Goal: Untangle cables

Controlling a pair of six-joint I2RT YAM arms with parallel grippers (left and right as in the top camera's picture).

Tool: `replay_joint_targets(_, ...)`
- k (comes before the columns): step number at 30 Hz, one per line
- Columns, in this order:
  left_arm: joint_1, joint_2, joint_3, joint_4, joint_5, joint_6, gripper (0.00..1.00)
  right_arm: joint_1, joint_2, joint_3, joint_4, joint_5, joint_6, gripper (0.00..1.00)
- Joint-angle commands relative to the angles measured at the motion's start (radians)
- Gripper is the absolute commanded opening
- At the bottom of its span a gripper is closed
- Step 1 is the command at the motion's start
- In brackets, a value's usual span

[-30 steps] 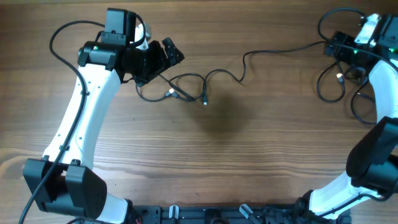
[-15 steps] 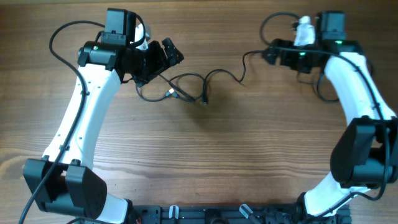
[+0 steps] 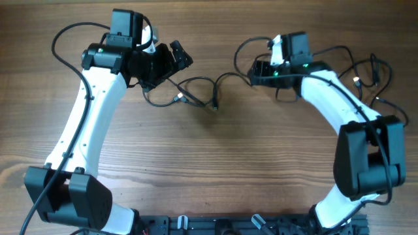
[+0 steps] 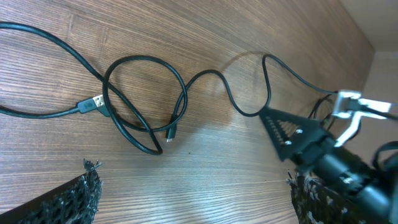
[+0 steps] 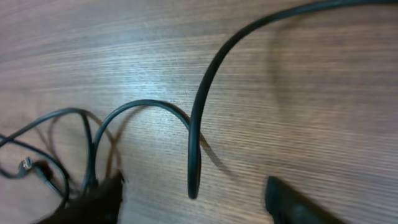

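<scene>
Thin black cables [image 3: 196, 88] lie in loose, crossing loops left of centre, with two small plugs [image 4: 93, 102] at their ends. One strand runs right to my right gripper [image 3: 253, 70]. In the right wrist view that strand [image 5: 194, 143] hangs between the fingers [image 5: 93, 202], which stand apart without touching it; my right gripper [image 5: 193, 205] is open. My left gripper [image 3: 183, 55] hovers at the upper left of the loops, open and empty. In the left wrist view the loops [image 4: 143, 93] lie ahead of the left gripper [image 4: 189, 199], and the right gripper [image 4: 292, 134] shows at the right.
More thin black cable [image 3: 366, 72] lies in loops at the far right behind the right arm. Thicker black cords run from the left arm [image 3: 65, 39]. The wooden table [image 3: 215, 156] stretches toward the front edge.
The right arm has swung from the far right to the left, onto the strand's bend, and its jaws have narrowed. The right-hand cable loops have stayed in place. The left arm has not moved.
</scene>
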Motion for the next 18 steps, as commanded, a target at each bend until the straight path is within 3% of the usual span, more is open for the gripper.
replay_joint_targets(1, 0.001, 0.000, 0.003, -0.001, -0.014, 0.005, 1.00, 0.011, 0.023, -0.040, 0.032, 0.034, 0.018, 0.46)
replay_joint_targets(6, 0.001, 0.000, 0.003, 0.000, -0.014, 0.005, 1.00, 0.011, 0.023, -0.044, 0.035, 0.034, 0.017, 0.31)
replay_joint_targets(8, 0.001, 0.000, 0.003, 0.000, -0.014, 0.005, 1.00, 0.011, 0.023, -0.043, 0.035, 0.034, 0.017, 0.19)
replay_joint_targets(10, 0.001, 0.000, 0.003, 0.000, -0.014, 0.005, 1.00, 0.011, 0.023, -0.043, 0.036, 0.035, 0.017, 0.13)
replay_joint_targets(14, 0.001, 0.000, 0.003, -0.001, -0.014, 0.005, 1.00, 0.011, 0.023, -0.043, 0.045, 0.034, 0.017, 0.12)
replay_joint_targets(18, 0.001, 0.000, 0.003, -0.001, -0.014, 0.005, 1.00, 0.011, 0.023, -0.043, 0.084, 0.035, 0.016, 0.18)
